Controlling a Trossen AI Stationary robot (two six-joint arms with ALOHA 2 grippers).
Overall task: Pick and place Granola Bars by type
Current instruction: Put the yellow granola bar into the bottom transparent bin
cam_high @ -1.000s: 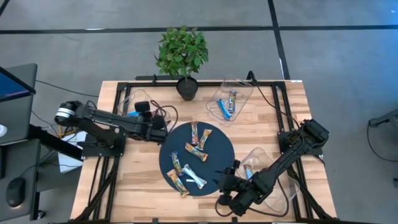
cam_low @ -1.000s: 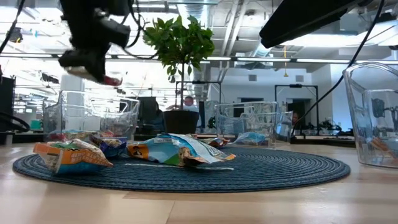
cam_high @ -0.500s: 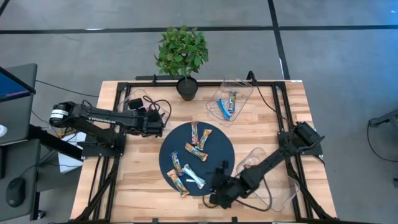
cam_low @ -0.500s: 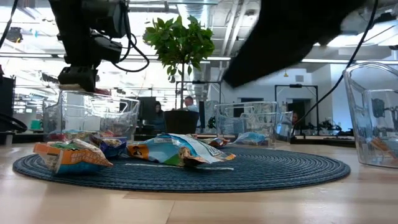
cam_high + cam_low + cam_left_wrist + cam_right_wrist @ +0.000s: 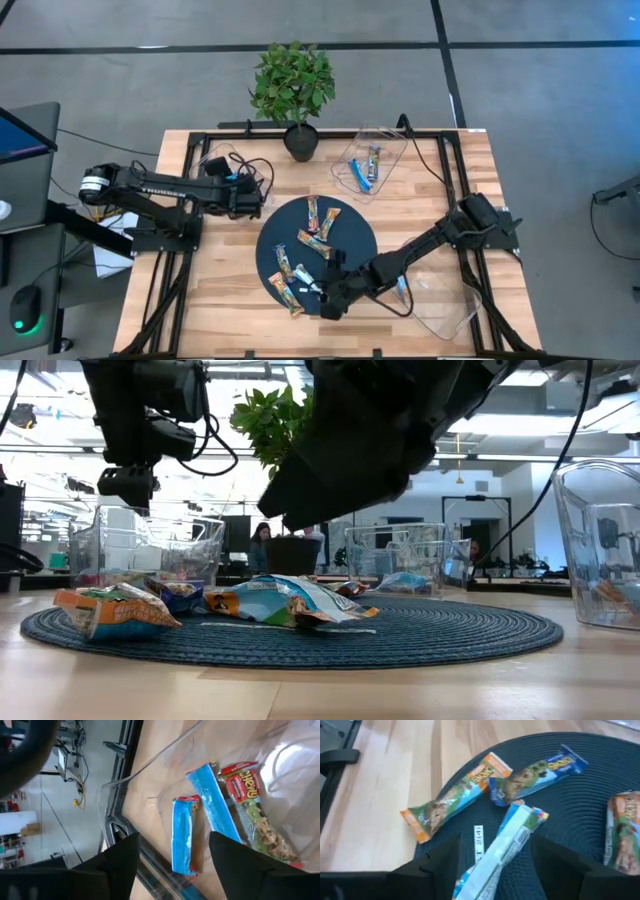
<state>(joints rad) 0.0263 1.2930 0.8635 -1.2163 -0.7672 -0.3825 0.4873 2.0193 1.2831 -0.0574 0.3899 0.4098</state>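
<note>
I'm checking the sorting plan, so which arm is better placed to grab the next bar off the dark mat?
The right. Its open gripper hovers over the bars on the mat, while the left gripper is over the left tray.

In the low view the right arm (image 5: 380, 430) is a dark blurred mass in front of the potted plant (image 5: 275, 420), hiding most of it and part of the people behind. In the high view the left gripper (image 5: 222, 172) covers most of the clear tray (image 5: 207, 158) left of the plant, so the bars inside cannot be counted there. The wrappers on the round blue mat (image 5: 355, 235) near the plant are too small to read.
</note>
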